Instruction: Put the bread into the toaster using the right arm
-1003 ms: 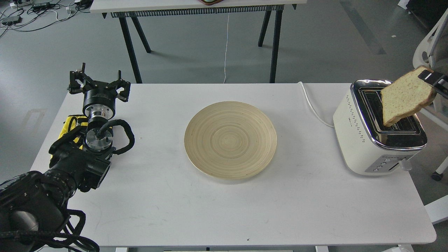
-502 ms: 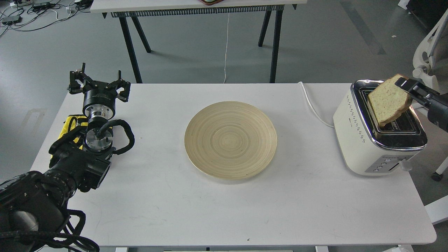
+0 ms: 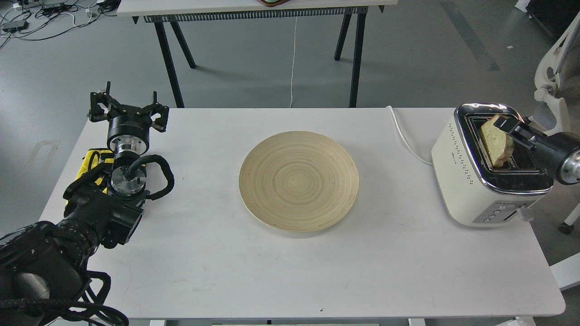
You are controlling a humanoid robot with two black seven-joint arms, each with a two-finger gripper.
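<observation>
The cream-white toaster [image 3: 471,181] with a chrome top stands at the table's right edge. The slice of bread [image 3: 495,140] is part-way down in the toaster's left slot, its upper part still sticking out. My right gripper [image 3: 511,127] comes in from the right edge, over the toaster top, and is opening at the bread's upper right corner, letting it go. My left gripper [image 3: 128,107] is open and empty, resting over the table's far left side, away from the toaster.
A round wooden plate [image 3: 298,181] lies in the middle of the white table [image 3: 290,271]. The toaster's white cord [image 3: 404,136] runs back over the far edge. A black-legged table stands behind; a white chair frame [image 3: 555,90] is at the right.
My right gripper has moved left and down with the bread. The slice went from hanging above the toaster to sitting part-way in the left slot. The left arm has not moved.
</observation>
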